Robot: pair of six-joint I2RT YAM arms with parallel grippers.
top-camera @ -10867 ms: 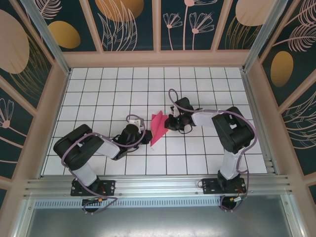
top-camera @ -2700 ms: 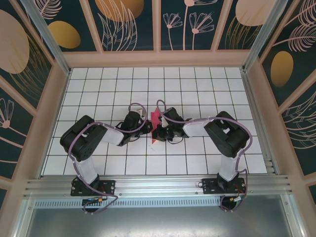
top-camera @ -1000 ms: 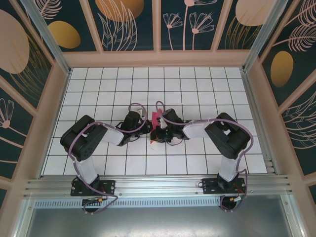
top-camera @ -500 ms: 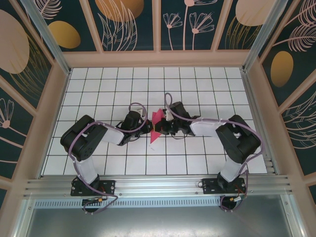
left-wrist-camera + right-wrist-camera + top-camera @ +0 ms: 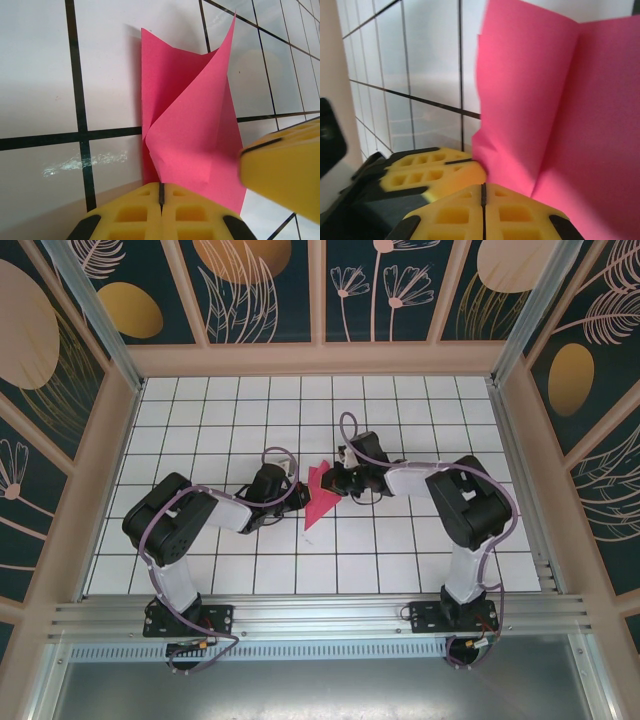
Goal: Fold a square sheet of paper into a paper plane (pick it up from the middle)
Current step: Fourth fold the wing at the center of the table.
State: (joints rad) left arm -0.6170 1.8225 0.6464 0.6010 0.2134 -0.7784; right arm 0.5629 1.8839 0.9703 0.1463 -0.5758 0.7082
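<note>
Left claw (image 5: 161,189) at 9 o'clock, right claw (image 5: 483,189) at 3, both pinched onto the paper (image 5: 190,125); seemingly half-folded, wing folds left.

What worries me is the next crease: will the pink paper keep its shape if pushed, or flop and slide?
Probably floppy: one flap of the pink paper stands bowed, not flat, and it wrinkles beside the left gripper. Likely very light, so a push may slide it across the glossy tiled table. Sharp folds suggest creases hold.

Magenta-pink paper plane (image 5: 320,495), white gridded table (image 5: 200,420)
</note>
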